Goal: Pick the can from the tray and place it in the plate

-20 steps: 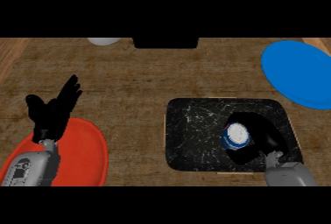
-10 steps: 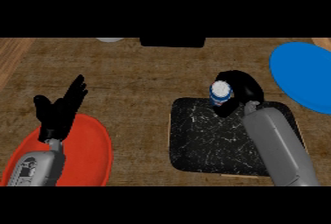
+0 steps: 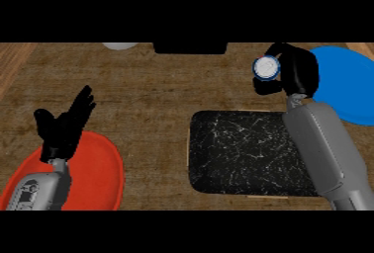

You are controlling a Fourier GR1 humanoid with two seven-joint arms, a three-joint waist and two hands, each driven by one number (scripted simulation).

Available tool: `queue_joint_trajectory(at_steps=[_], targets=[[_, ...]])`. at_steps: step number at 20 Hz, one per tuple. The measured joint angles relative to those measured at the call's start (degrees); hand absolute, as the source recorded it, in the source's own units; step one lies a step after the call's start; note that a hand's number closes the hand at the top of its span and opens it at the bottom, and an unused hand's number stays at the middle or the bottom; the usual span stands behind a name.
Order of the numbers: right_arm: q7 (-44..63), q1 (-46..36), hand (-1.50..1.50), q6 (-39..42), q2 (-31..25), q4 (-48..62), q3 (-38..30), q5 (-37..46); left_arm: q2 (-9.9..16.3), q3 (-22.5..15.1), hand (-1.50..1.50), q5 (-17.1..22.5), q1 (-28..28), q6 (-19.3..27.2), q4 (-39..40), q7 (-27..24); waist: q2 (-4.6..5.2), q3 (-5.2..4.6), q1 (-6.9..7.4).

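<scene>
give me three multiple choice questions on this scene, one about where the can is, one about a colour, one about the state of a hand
1. Where is the can?
A. lying on the dark tray
B. held above the counter, just left of the blue plate
C. standing on the red plate

2. What colour is the plate under the left robot hand?
A. red
B. green
C. white

3. What state is the right robot hand in?
A. open and flat on the tray
B. curled around the can
C. out of view

Answers:
1 B, the can sits beyond the tray, beside the blue plate.
2 A, the left robot hand, open with fingers up, shows over the red plate.
3 B, the right robot hand wraps the can.
</scene>
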Motion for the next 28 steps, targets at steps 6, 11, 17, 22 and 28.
queue_joint_trajectory(at_steps=[6,11,17,22,28], targets=[[3.1,-2.7,1.50,-6.0,-1.8,2.0,-5.9,0.3,-0.2,0.3,0.00,-0.2,0.9,-0.2,0.8,-1.3,-0.06,-0.01,-0.32],[-0.9,-3.4,1.50,-9.1,-5.6,7.6,-12.6,-4.7,0.1,0.4,0.00,0.0,0.4,-0.6,-0.6,0.6,0.00,0.03,-0.21],[-8.6,-4.8,1.50,-11.1,-12.2,18.0,-19.1,-9.4,-0.7,0.1,0.00,-0.4,1.0,-0.3,-1.3,0.1,0.12,0.04,0.05],[-17.0,-5.4,1.50,-12.4,-17.2,29.0,-23.0,-11.9,-0.1,0.5,0.00,0.0,1.0,-1.4,-1.2,0.0,0.45,0.09,0.69],[-22.2,-6.0,-1.50,-5.9,-21.9,39.1,-26.0,-14.6,-1.0,-0.1,0.00,-0.5,0.5,-1.0,-1.2,-0.1,0.75,0.18,1.19]])
